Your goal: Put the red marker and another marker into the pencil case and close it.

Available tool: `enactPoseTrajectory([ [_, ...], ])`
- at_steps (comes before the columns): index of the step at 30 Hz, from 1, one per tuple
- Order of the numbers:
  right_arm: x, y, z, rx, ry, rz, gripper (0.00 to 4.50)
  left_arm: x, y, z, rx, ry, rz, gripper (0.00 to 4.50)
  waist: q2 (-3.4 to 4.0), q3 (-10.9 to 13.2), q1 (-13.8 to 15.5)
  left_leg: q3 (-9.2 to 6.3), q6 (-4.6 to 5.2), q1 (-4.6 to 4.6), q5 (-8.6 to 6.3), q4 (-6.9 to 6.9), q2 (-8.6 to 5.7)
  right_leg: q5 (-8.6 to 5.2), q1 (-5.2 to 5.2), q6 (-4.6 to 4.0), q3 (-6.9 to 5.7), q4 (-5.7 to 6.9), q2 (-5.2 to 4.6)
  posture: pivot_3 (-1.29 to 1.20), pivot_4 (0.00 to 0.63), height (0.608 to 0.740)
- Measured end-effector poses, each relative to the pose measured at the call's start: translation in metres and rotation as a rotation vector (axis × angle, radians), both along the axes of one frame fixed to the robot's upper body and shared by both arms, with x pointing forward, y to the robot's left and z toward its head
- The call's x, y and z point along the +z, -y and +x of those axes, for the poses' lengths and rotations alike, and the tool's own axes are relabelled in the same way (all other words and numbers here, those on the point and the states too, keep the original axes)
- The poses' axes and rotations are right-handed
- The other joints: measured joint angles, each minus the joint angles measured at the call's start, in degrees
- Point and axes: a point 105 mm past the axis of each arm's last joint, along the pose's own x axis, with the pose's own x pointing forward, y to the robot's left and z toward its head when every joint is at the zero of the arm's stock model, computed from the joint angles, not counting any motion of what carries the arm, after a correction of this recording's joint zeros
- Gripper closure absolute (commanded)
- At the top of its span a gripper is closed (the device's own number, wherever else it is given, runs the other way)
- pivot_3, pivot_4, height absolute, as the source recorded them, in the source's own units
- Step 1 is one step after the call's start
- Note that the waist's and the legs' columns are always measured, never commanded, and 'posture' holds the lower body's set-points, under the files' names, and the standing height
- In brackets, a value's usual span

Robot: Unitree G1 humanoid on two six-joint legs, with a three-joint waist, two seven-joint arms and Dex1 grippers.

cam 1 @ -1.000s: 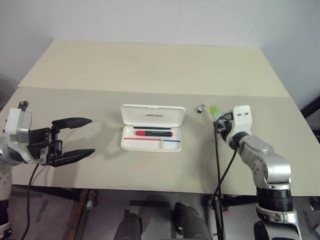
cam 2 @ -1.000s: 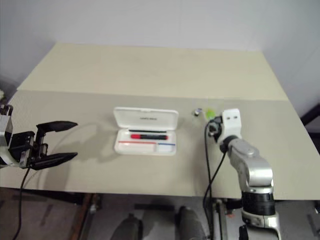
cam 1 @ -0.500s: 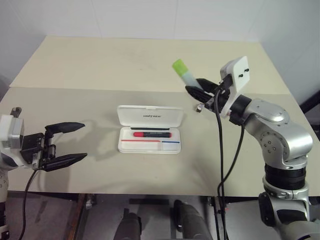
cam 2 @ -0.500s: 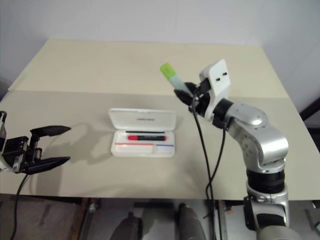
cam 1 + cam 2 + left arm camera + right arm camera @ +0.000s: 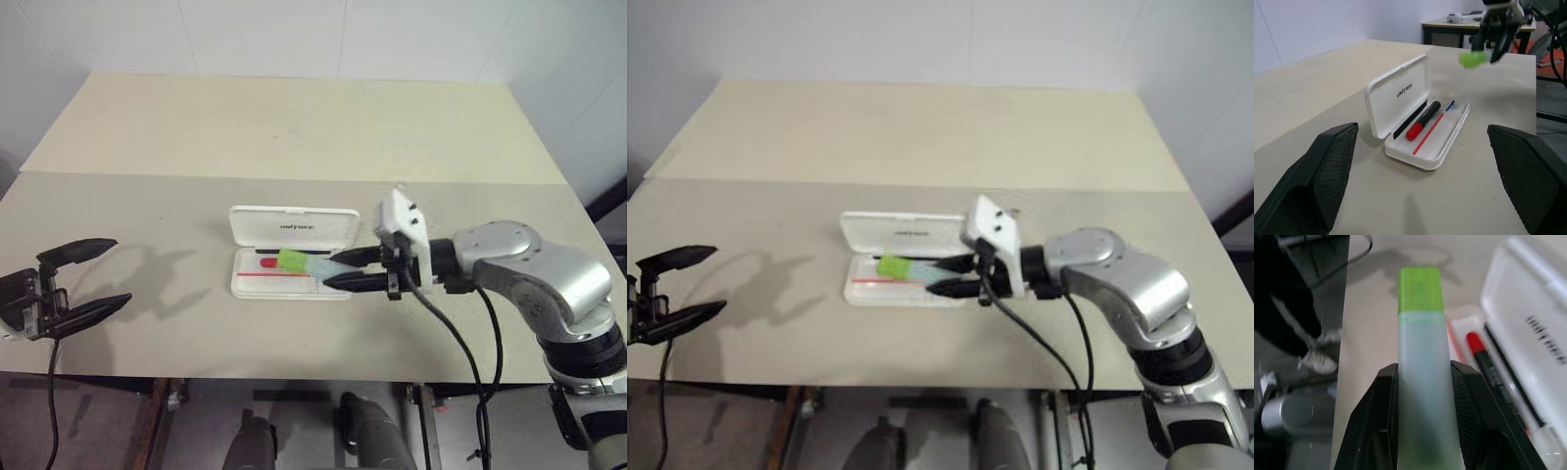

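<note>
The green marker (image 5: 304,262) is clamped in the right gripper (image 5: 338,272) above the open pencil case (image 5: 293,252) mid-desk, ready for lowering beside the red marker (image 5: 1422,120); the left gripper (image 5: 98,275), wide open and empty, is kept near the desk's left edge.

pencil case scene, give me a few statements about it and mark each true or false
1. The pencil case lies shut on the table. False: its lid stands open.
2. The red marker lies inside the case. True.
3. The right end effector holds the green marker over the open case. True.
4. The left end effector is shut on a marker. False: it is open and holds nothing, well off to the side of the case.
5. The green marker already rests in the case. False: it is clamped between the right end effector's fingers, above the tray.
</note>
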Motion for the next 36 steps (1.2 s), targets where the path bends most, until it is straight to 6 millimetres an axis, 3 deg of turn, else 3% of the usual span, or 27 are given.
enactPoseTrajectory([
  [5,-0.018,-0.022,0.007,0.026,0.026,-0.017,3.38,-0.001,-0.015,-0.004,0.051,-0.03,-0.047,0.0,-0.01,-0.01,-0.07,-0.01,0.0,0.0,0.0,0.15,0.0,0.0,0.0,0.0,0.0,0.12,0.0,0.0,0.15,0.74],
  [15,-0.023,-0.063,0.021,0.076,0.132,-0.01,3.38,0.008,-0.024,-0.006,0.037,-0.085,-0.047,0.0,-0.02,-0.01,0.04,-0.03,-0.03,-0.02,-0.01,0.21,0.0,-0.01,-0.01,-0.02,0.0,0.41,0.0,0.0,0.15,0.74],
  [24,-0.024,-0.075,0.024,0.099,0.169,0.009,3.38,0.003,-0.006,-0.014,-0.075,-0.172,-0.039,0.0,-0.03,-0.01,-0.08,-0.02,-0.05,-0.02,-0.03,0.21,0.01,-0.03,-0.02,-0.05,-0.01,0.42,0.0,0.0,0.15,0.74],
  [36,-0.03,-0.084,0.037,0.096,0.211,0.005,3.38,0.001,0.003,-0.012,-0.127,-0.162,0.021,0.0,-0.03,-0.01,-0.3,-0.01,-0.05,-0.01,-0.02,0.2,0.02,-0.04,-0.03,-0.07,-0.02,0.46,0.02,0.0,0.15,0.74],
])
